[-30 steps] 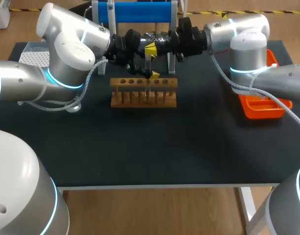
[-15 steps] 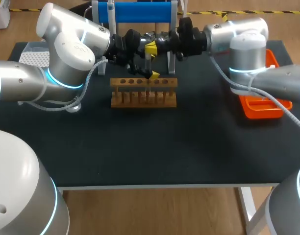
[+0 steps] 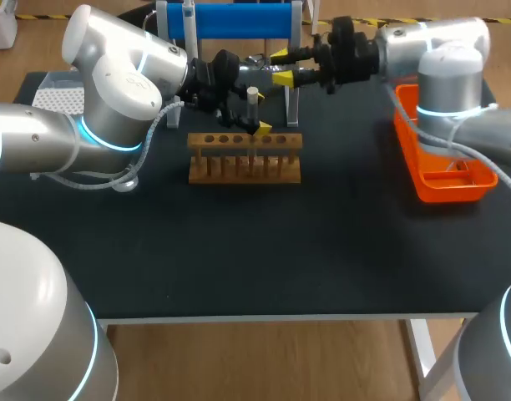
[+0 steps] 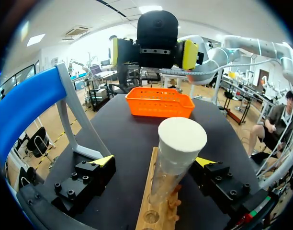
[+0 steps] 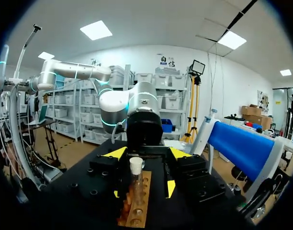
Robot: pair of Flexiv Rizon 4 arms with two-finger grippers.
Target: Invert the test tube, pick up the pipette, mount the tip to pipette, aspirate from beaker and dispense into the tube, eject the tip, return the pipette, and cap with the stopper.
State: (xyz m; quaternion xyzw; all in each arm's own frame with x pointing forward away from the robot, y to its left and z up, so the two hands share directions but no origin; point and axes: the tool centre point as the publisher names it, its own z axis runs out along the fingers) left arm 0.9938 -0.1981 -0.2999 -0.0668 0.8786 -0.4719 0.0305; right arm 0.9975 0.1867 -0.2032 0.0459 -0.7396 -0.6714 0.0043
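A clear test tube (image 3: 253, 113) with a white stopper (image 3: 252, 92) on top stands upright in the wooden rack (image 3: 245, 159). My left gripper (image 3: 254, 125) is low at the rack, open, with the tube (image 4: 177, 163) between its fingers (image 4: 84, 179) and not touching them. My right gripper (image 3: 281, 66) is open and empty, up and to the right of the tube. In the right wrist view the stoppered tube (image 5: 135, 182) stands a little ahead of my right gripper (image 5: 146, 153), flanked by the left gripper's yellow tips.
A blue pipette stand (image 3: 239, 21) is right behind the rack, with a pipette (image 3: 189, 21) hanging at its left end. An orange tray (image 3: 443, 175) sits at the right. A white tip box (image 3: 55, 93) lies at the back left.
My right gripper has opened, let go of the stopper on the tube and drawn back up and to the right. The left arm has not moved.
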